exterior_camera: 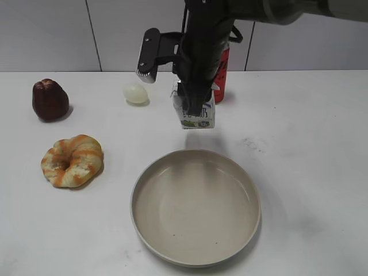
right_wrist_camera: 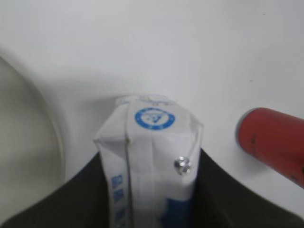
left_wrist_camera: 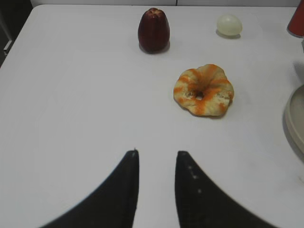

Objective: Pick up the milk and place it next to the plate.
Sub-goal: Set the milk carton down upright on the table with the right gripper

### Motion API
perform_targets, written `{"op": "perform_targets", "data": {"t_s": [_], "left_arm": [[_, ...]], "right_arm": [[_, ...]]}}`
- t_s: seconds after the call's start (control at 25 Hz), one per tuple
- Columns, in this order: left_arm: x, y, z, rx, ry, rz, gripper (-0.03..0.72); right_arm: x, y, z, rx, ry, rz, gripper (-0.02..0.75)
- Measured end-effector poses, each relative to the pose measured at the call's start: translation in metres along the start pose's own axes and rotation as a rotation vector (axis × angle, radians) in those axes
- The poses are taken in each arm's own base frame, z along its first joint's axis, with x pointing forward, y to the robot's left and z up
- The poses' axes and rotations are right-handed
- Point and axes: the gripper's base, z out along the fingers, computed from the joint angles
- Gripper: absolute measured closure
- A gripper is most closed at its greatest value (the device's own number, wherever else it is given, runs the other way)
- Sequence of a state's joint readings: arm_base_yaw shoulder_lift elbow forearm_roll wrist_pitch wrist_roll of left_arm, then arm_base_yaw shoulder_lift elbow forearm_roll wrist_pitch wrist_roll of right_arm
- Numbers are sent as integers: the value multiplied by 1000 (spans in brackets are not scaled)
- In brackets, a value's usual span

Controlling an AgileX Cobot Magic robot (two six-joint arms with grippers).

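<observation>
The milk (exterior_camera: 198, 115), a small white carton with blue print, is gripped by my right gripper (exterior_camera: 192, 100), which comes down on it from above. It hangs just behind the far rim of the plate (exterior_camera: 195, 213), seemingly a little above the table. In the right wrist view the carton (right_wrist_camera: 152, 142) sits between the two dark fingers (right_wrist_camera: 149, 190), with the plate rim (right_wrist_camera: 52, 133) at the left. My left gripper (left_wrist_camera: 156, 154) is open and empty over bare table. The plate's edge shows at the right of the left wrist view (left_wrist_camera: 297, 118).
A red soda can (exterior_camera: 223, 75) stands right behind the milk and also shows in the right wrist view (right_wrist_camera: 273, 140). A ring-shaped bread (exterior_camera: 72, 160), a dark red fruit (exterior_camera: 50, 99) and a pale egg (exterior_camera: 135, 93) lie on the left of the white table.
</observation>
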State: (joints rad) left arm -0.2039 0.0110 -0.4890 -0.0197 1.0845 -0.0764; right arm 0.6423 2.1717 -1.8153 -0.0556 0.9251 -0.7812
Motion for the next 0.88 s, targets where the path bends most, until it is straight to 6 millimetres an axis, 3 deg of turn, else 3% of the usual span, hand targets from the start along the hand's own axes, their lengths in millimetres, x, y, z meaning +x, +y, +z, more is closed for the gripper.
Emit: {"op": "perform_targets", "data": {"t_s": [0.44,0.76,0.88], "left_arm": [[0,0,0,0,0,0,479],[0,0,0,0,0,0,479],[0,0,0,0,0,0,479]], "right_arm": [[13,0,29,-122,-10,78,451],[11,-1,30,-107,-34,48,271],[8,-3,18,-99,-60,59,203]]}}
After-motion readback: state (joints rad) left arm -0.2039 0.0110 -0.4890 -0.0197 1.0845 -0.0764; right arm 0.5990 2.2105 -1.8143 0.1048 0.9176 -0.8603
